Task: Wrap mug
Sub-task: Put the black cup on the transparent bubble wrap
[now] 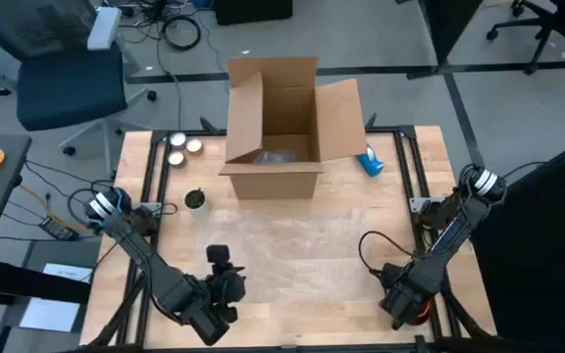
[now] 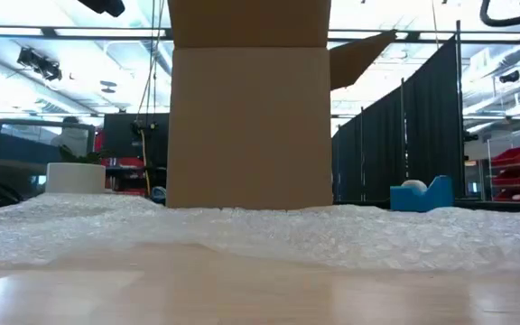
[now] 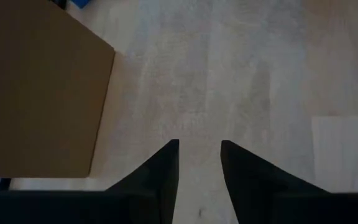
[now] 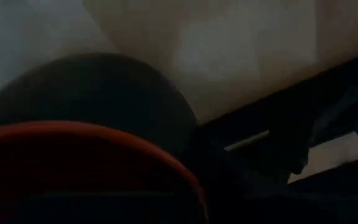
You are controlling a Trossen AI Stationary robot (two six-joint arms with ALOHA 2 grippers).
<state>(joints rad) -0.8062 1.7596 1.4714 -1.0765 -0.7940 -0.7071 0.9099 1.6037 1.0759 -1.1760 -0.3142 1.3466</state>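
A clear sheet of bubble wrap lies flat on the middle of the table, in front of the open cardboard box. The mug, black with a red-orange inside, sits at the near right corner, right under my right gripper. It fills the right wrist view, where its red rim hides that gripper's end. My left gripper hovers open near the table's near left edge, over bare wood, with nothing between its fingers.
A blue tape dispenser stands right of the box. A small potted plant and three round tins stand to the box's left. The bubble wrap covers most of the table's middle.
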